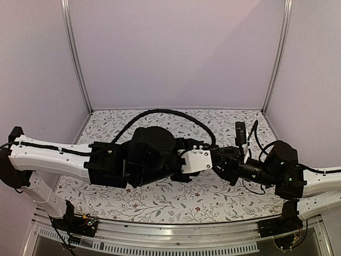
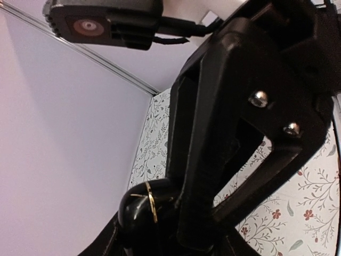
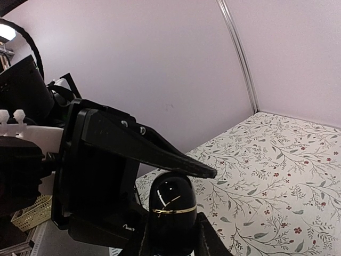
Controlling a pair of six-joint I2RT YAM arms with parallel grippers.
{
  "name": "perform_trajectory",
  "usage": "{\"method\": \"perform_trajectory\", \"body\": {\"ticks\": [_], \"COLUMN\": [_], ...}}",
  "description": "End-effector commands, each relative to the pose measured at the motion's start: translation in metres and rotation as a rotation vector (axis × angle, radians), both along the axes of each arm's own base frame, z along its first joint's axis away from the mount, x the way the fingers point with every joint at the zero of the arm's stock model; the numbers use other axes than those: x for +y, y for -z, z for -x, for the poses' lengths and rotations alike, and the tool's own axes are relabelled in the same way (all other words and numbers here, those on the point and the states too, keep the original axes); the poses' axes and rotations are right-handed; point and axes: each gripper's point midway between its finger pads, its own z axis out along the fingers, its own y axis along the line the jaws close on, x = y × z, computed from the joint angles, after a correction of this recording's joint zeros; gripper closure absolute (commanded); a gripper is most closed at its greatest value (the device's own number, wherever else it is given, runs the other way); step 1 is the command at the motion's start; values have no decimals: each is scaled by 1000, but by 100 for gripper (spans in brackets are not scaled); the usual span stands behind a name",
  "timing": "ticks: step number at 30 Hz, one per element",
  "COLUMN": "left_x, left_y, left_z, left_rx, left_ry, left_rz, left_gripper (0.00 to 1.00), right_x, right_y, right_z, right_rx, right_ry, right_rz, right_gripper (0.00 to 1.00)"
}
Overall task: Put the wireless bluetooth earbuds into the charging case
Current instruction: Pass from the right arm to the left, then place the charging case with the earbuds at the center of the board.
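Lilac walls, floral cloth: my grippers meet right of centre.
From above, left gripper and right gripper nearly touch. Left wrist: the right gripper's matte black fingers stand parted beside the glossy egg-shaped charging case, which has a gold seam. Right wrist: my left claw clamps that case; I can't see the earbuds.

My top camera looks down on the table from above its near edge, my wrist cameras close in, facing each other across the charging case
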Motion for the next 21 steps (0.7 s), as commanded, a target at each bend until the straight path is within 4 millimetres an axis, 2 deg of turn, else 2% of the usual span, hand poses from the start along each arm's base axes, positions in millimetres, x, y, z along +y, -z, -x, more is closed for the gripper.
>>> {"method": "perform_trajectory", "body": {"ticks": [1,3,5,7,8,11,15,18,21], "left_x": [-3,0,5,11,14,23,34,33,25], "left_y": [-16,-13,-8,3,10,39,95,134,158], "left_z": [-3,-8,-20,-36,-45,-81,-126,-147,-163], "left_rx": [44,97,183,287,340,488,638,760,836], "left_ry": [7,9,17,10,1,-71,-198,-238,-243], "left_rz": [71,89,123,148,156,162,98,48,30], "left_gripper": [63,63,64,64,63,63,63,63,63], "right_x": [-7,-13,-21,-33,-38,-55,-73,-79,-79], "right_y": [-20,-21,-24,-29,-30,-34,-34,-30,-25], "right_z": [-7,-11,-17,-22,-25,-32,-36,-36,-35], "right_rx": [-13,-16,-26,-41,-45,-61,-67,-63,-56], "right_ry": [52,89,140,192,219,280,324,327,318], "right_rz": [-49,-54,-50,-58,-56,-56,-59,-47,-30], "right_gripper": [65,43,22,7,2,1,1,1,1]}}
